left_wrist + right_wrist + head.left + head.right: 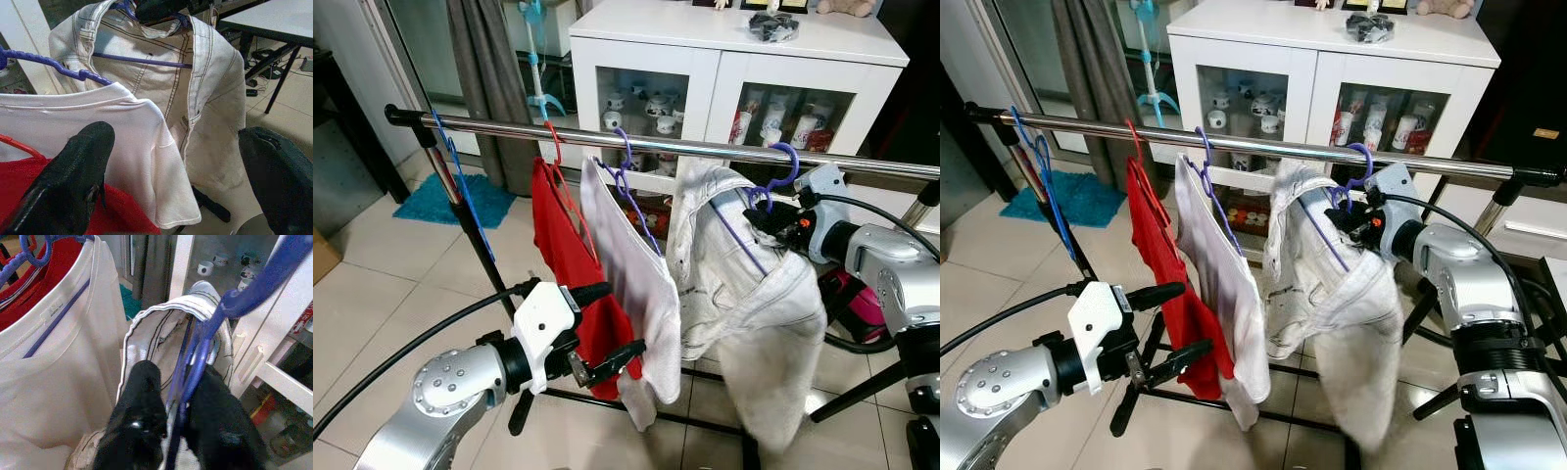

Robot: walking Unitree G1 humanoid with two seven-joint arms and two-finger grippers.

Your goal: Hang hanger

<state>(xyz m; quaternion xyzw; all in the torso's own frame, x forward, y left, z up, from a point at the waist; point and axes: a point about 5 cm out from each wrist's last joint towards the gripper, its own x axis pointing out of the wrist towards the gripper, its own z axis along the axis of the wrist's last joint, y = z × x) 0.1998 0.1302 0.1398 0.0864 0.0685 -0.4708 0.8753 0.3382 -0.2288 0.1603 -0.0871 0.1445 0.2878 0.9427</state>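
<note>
Right gripper [176,406] pinches the neck of the purple hanger [773,181], jaws closed on it, hook over the chrome rail [705,147]; a cream denim jacket [754,294] hangs from it. Left gripper [612,328] sits low in front of the red shirt [568,255], jaws spread, holding nothing. White T-shirt [631,264] hangs between the two garments.

Nothing readable here, honestly. The neck tag inside the white t-shirt [51,309] has some print on it but it's way too blurry to make out, and the mugs in the white cabinet [756,61] are too small to show any lettering.
</note>
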